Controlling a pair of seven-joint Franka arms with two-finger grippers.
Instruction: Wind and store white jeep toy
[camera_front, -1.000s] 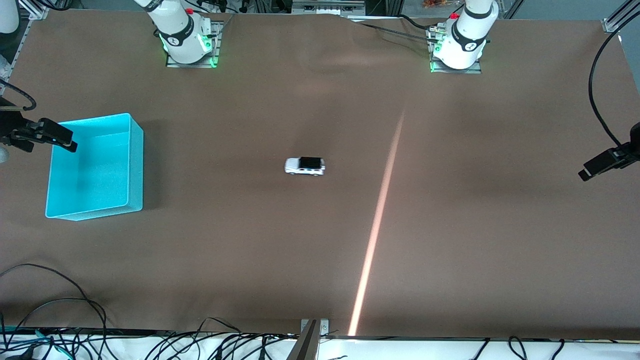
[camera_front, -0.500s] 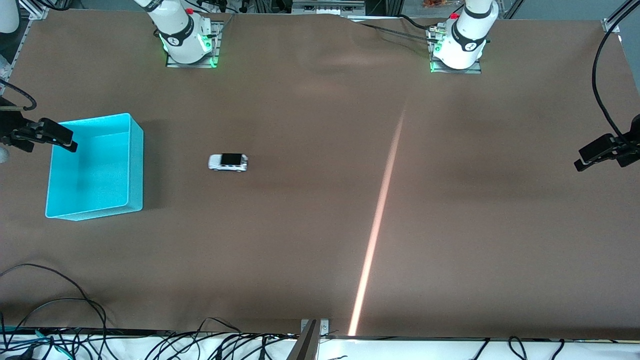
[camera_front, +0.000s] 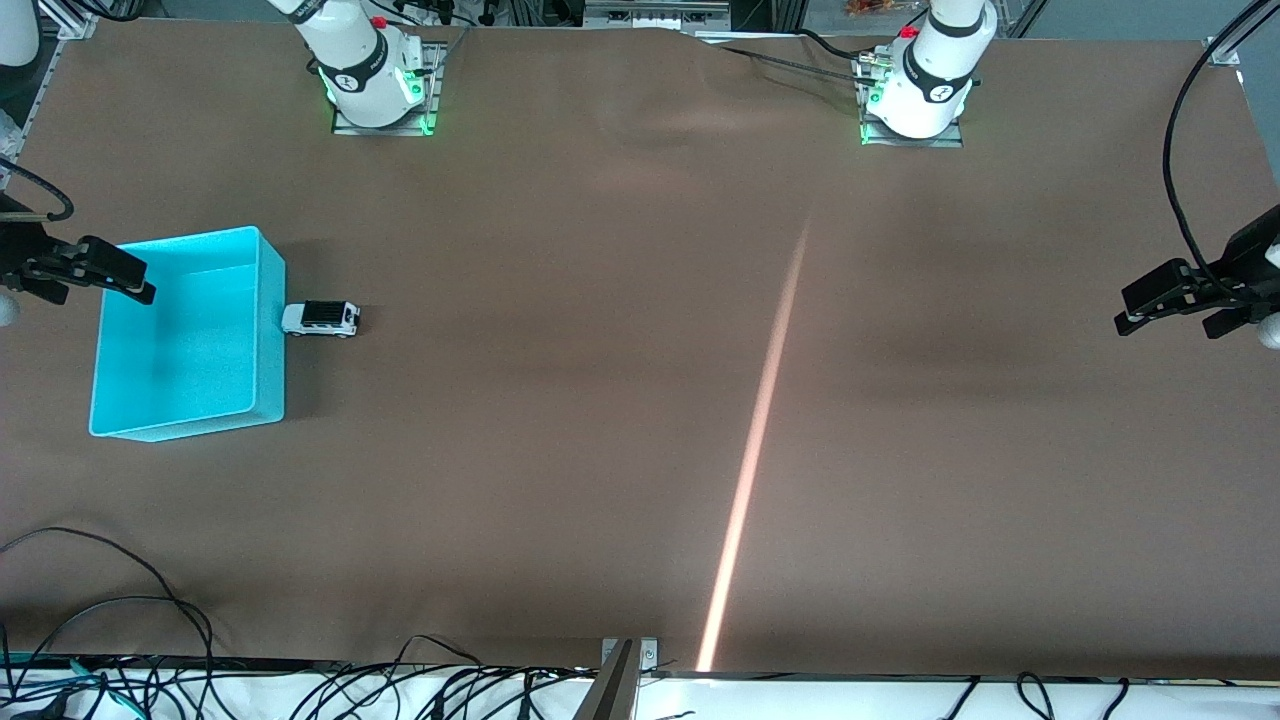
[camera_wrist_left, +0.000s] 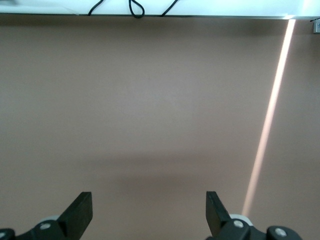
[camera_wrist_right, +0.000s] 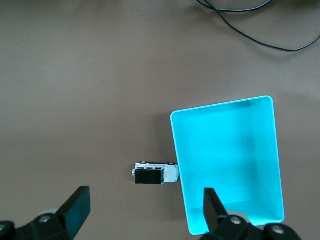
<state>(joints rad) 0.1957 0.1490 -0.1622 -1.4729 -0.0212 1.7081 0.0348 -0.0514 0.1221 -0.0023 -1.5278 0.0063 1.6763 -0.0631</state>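
You see the white jeep toy (camera_front: 321, 319) standing on the brown counter (camera_front: 620, 450), its nose touching the outer wall of the cyan bin (camera_front: 272, 330). Your right pincer (camera_front: 132, 283) hangs spread over the bin's rim, holding nothing. Your left pincer (camera_front: 1140, 312) hangs spread and empty over the counter's left-arm end.
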